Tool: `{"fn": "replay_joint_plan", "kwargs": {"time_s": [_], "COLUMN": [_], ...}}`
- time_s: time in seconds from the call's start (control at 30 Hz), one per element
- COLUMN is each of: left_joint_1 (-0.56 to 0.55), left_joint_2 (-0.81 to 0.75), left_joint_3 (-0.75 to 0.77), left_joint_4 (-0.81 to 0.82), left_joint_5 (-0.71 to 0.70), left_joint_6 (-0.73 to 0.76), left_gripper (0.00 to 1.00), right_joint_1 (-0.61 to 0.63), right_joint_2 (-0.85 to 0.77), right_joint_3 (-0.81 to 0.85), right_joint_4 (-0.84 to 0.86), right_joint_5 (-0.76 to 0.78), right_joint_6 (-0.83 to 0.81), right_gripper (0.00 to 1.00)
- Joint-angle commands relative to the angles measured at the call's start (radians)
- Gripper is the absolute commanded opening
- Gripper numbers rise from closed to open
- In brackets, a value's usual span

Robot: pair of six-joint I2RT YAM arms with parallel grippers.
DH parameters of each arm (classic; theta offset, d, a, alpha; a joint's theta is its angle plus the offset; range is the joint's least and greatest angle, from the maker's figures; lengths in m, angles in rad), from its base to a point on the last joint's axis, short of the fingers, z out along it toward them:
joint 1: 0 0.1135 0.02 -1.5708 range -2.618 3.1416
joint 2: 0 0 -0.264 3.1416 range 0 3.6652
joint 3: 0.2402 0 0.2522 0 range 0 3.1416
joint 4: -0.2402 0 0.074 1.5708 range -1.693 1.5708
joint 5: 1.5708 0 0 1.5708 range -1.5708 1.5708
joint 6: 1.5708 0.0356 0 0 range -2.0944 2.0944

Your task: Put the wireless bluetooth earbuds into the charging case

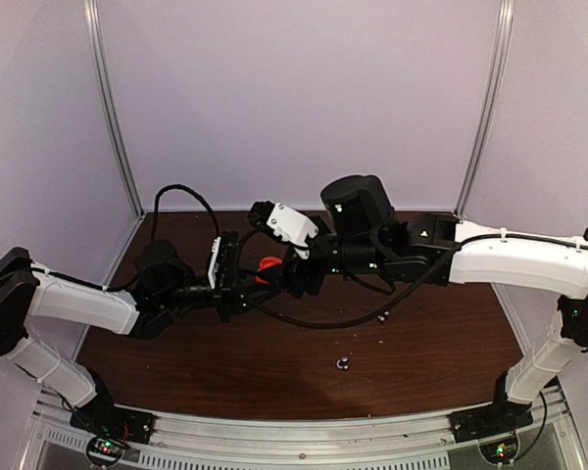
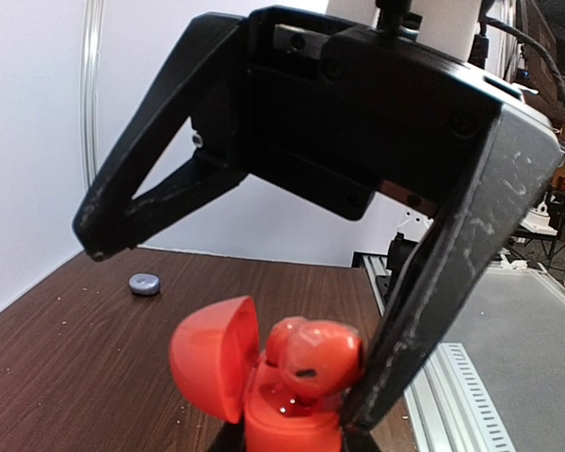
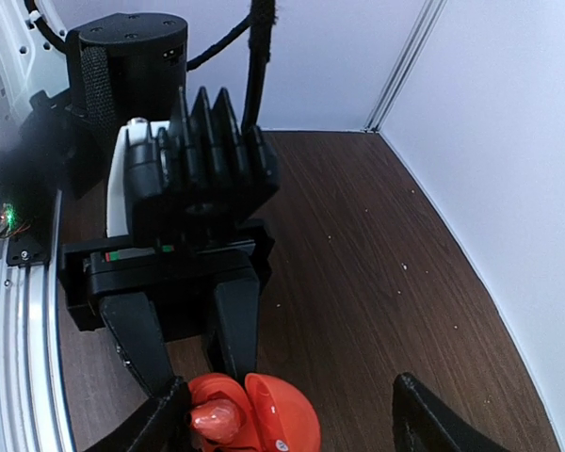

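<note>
A brown tabletop [image 1: 421,343] is enclosed by white walls [image 1: 304,98]. At centre, a red case [image 1: 268,264] is clamped by left jaws; right jaws are spread.

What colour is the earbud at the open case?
The earbud is red, matching the case; clearest from left wrist.

A dark wood-grain table [image 1: 274,362] sits between plain white walls [image 1: 294,98]. Slim metal posts [image 1: 113,108] stand at its back corners, and an aluminium rail [image 1: 304,431] runs along its near edge.
</note>
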Motion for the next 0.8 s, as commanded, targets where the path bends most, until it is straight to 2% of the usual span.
{"fn": "replay_joint_plan", "kwargs": {"time_s": [0.0, 0.53, 0.77], "left_joint_1": [-0.021, -0.021, -0.021], "left_joint_2": [0.004, -0.001, 0.004], "left_joint_3": [0.031, 0.03, 0.03], "left_joint_4": [0.076, 0.094, 0.118], "left_joint_5": [0.068, 0.077, 0.084], "left_joint_6": [0.014, 0.004, -0.012], "left_gripper": [0.0, 0.0, 0.0], "right_joint_1": [-0.047, -0.106, -0.112], "right_joint_2": [-0.018, -0.022, -0.024], "right_joint_3": [-0.019, -0.058, -0.081], "right_joint_4": [0.029, 0.048, 0.055], "right_joint_5": [-0.044, -0.224, -0.258], "right_joint_6": [0.044, 0.102, 0.101], "right_gripper": [0.73, 0.76, 0.82]}}
